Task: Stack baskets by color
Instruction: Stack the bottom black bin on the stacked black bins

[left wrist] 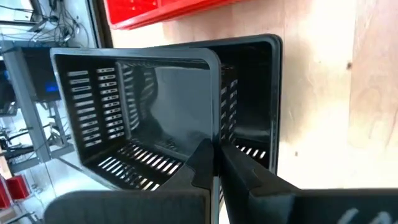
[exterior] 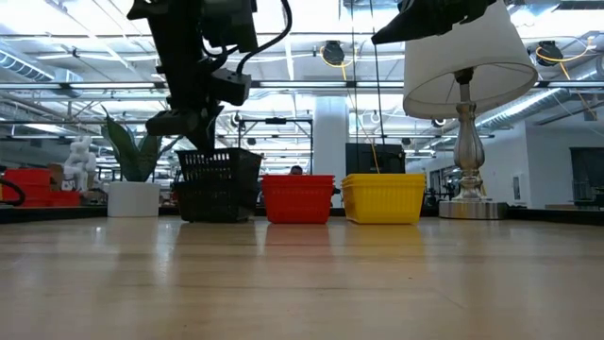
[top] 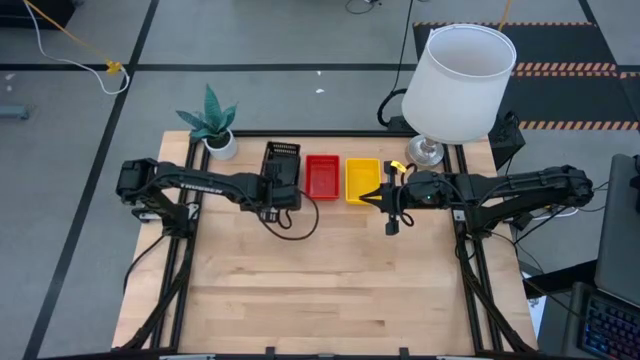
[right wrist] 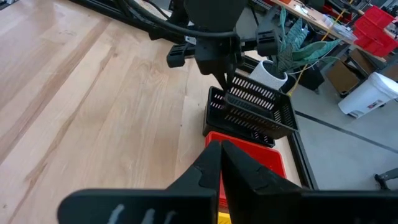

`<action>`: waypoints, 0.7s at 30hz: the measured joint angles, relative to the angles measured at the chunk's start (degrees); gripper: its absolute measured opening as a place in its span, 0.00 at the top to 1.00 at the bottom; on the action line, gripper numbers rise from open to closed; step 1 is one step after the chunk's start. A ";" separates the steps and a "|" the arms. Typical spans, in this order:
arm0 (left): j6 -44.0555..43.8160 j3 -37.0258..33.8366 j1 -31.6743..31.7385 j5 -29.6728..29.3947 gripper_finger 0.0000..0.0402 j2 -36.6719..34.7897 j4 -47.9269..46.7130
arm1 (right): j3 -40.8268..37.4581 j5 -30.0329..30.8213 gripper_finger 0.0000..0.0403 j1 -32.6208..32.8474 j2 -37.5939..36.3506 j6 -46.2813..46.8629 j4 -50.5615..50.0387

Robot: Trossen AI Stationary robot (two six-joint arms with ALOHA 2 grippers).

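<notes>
Three lots of baskets stand in a row at the table's far side: black (top: 282,160), red (top: 322,175) and yellow (top: 362,180). My left gripper (top: 275,195) is shut on a black basket (left wrist: 124,112), which tilts over another black basket (left wrist: 261,93) standing on the table. Whether the two touch, I cannot tell. In the low view the tilted basket (exterior: 219,165) sits atop the black pile. My right gripper (top: 368,198) hovers shut and holding nothing, just near of the yellow basket, above the wood. My left gripper pinches one side wall of the upper black basket at its rim (left wrist: 214,140), one finger inside the basket and one outside. The fingers slant down from the table's near left. The basket hangs tilted in the hold, above the lower black basket.
A white lampshade on a metal stand (top: 455,85) is at the far right corner. A small potted plant (top: 212,125) is at the far left. Bare wood (top: 320,290) fills the near half of the table. A cable (top: 295,225) loops beside the left gripper.
</notes>
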 joint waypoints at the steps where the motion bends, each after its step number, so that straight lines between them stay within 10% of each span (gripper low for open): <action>1: -0.02 -0.19 0.02 0.04 0.97 0.00 0.06 | 0.00 -0.02 0.99 0.00 0.00 -0.04 0.02; 21: -2.97 -0.43 1.03 4.93 0.95 0.00 0.37 | 0.00 -0.02 0.99 -0.02 0.00 0.28 0.02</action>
